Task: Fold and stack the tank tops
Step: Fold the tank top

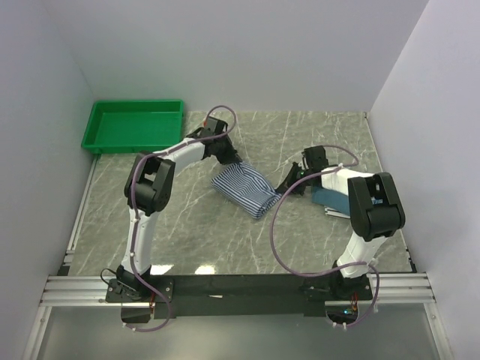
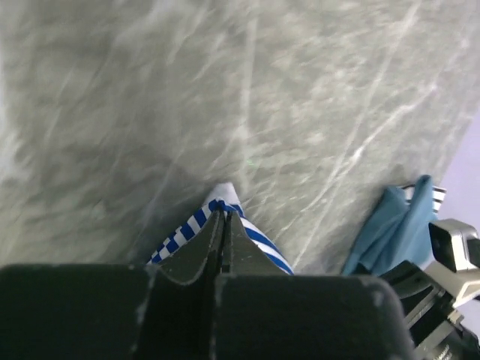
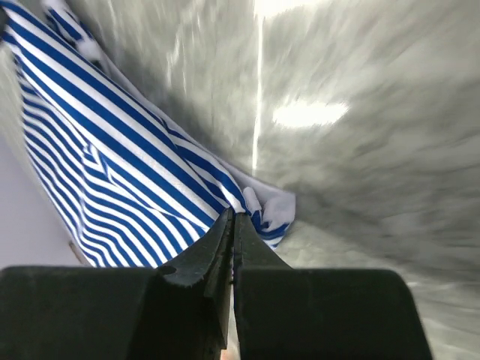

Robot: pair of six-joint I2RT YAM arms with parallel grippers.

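The blue-and-white striped tank top (image 1: 241, 189) lies bunched in the middle of the table, stretched between my two grippers. My left gripper (image 1: 229, 166) is shut on its far left corner, and the left wrist view shows the striped hem (image 2: 259, 241) pinched at the left gripper (image 2: 222, 213). My right gripper (image 1: 280, 193) is shut on the right end; in the right wrist view the striped cloth (image 3: 112, 172) fans out from the right gripper (image 3: 232, 217). The teal-blue tank top (image 1: 330, 199) lies folded under my right arm, with a black-and-white striped edge (image 2: 438, 195) showing beside the teal cloth (image 2: 390, 225).
A green plastic tray (image 1: 135, 124) stands at the far left corner, partly off the marbled table (image 1: 187, 225). White walls close in the left, back and right sides. My right arm (image 1: 371, 206) hangs over the folded pile near the table's right edge.
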